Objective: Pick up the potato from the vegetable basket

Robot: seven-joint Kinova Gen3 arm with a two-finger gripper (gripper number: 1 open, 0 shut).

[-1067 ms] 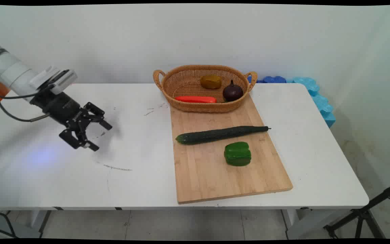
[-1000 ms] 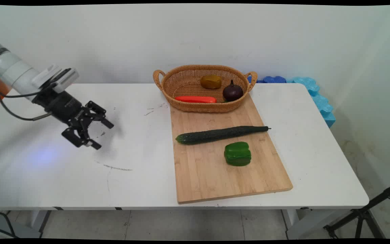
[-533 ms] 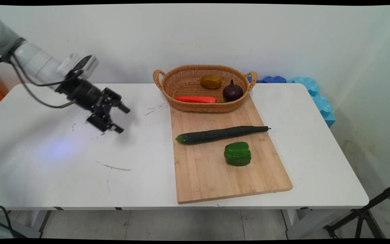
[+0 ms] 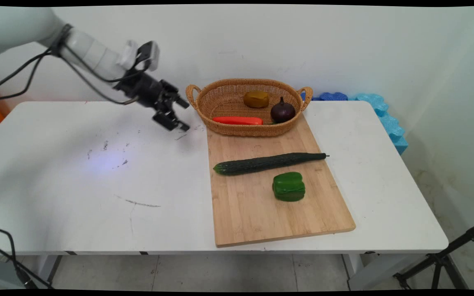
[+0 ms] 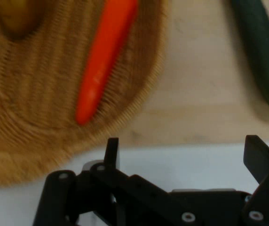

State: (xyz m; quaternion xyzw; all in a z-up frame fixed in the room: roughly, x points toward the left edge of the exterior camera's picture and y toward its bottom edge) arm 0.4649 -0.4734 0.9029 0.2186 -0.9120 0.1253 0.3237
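Currently, the gripper (image 4: 181, 115) is hovering above the table (image 4: 76, 185), just left of the basket (image 4: 220, 96) and near its left handle. Its two fingers are standing well apart, and nothing is sitting between them.

Taking the basket as the landmark: inside it, a carrot (image 4: 238, 120) is lying along the near wall, a yellow-brown potato (image 4: 256, 99) is sitting toward the back, and a dark purple onion (image 4: 283, 112) is resting at the right. The basket is sitting on the far end of a board (image 4: 261, 213). In front of the basket, on the board, a cucumber (image 4: 268, 163) is lying crosswise, and a green pepper (image 4: 289, 186) is sitting just nearer than that.

Seen from the hand, the carrot (image 5: 104, 56) and the basket's rim (image 5: 139, 103) are lying straight ahead of the fingers (image 5: 111, 150), with the cucumber's tip (image 5: 264, 52) off to one side.

As for progress, the gripper is touching nothing; three vegetables are lying in the basket and two on the board.

No brand, label or writing is readable on any item.
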